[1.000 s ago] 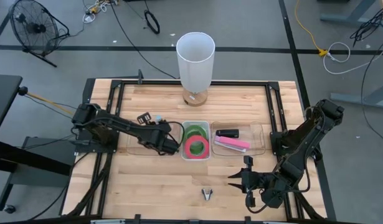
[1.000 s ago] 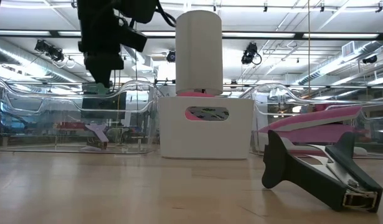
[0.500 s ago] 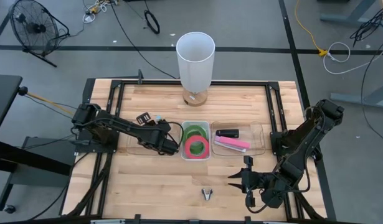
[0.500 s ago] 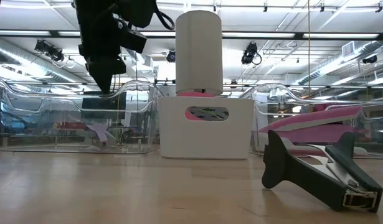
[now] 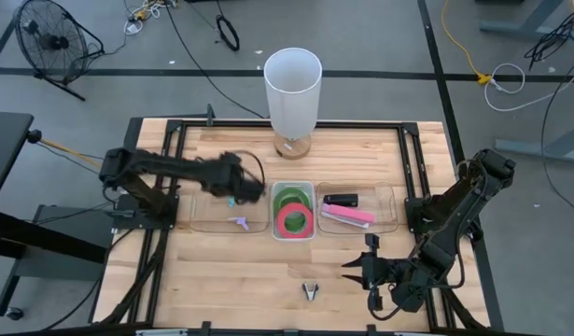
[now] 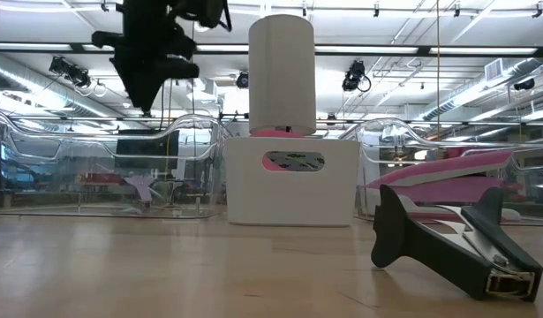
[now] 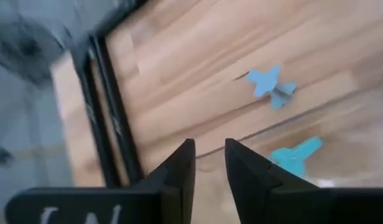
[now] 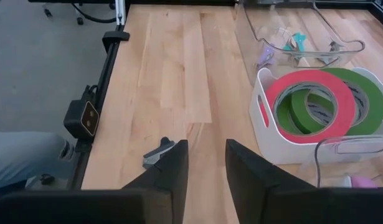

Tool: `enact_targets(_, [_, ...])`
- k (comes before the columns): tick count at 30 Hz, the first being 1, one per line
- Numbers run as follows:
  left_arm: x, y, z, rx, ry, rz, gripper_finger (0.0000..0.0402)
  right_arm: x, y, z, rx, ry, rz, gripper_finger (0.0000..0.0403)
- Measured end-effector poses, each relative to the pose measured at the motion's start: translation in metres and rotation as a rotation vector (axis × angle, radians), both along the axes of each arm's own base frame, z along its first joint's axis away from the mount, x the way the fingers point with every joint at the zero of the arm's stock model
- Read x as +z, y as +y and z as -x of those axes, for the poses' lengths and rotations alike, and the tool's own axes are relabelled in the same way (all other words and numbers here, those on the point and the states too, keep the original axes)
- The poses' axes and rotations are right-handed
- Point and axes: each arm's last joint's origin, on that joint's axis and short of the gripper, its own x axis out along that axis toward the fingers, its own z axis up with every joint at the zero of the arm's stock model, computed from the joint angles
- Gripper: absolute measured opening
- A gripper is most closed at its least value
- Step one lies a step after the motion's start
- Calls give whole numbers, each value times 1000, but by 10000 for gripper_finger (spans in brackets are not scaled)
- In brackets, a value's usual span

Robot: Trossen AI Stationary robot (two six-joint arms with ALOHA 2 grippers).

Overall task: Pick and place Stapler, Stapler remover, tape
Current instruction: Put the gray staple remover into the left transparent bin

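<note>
L gripper (image 5: 232, 189) lifts off clear plastic tray (image 5: 204, 222), fingers slightly apart, empty; small purple staple remover (image 5: 238, 222) now lies in that tray.
R gripper (image 5: 354, 271) waits at near edge, fingers slightly apart, empty. Green and pink tape rolls (image 5: 294, 213) in white bin (image 5: 293, 234); L gripper blurred, remover detail unclear.

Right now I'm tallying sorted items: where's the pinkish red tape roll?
High view: the pinkish red tape roll lies in the white bin at table centre, overlapping the green rolls.
</note>
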Motion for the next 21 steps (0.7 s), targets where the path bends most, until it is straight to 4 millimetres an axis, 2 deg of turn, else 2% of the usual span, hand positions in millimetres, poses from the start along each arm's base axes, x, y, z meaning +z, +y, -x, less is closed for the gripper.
enact_targets(6, [20, 39, 11, 311, -257, 208, 48, 0, 1, 0, 19, 12, -4, 107])
enact_targets(12, [22, 69, 8, 367, -382, 252, 21, -1, 1, 1, 73, 33, 23, 107])
enact_targets(17, [16, 89, -4, 378, -475, 325, 21, -1, 2, 1, 110, 33, 70, 107])
enact_targets(21, [6, 100, -10, 385, -472, 373, 25, -1, 2, 1, 131, 33, 102, 107])
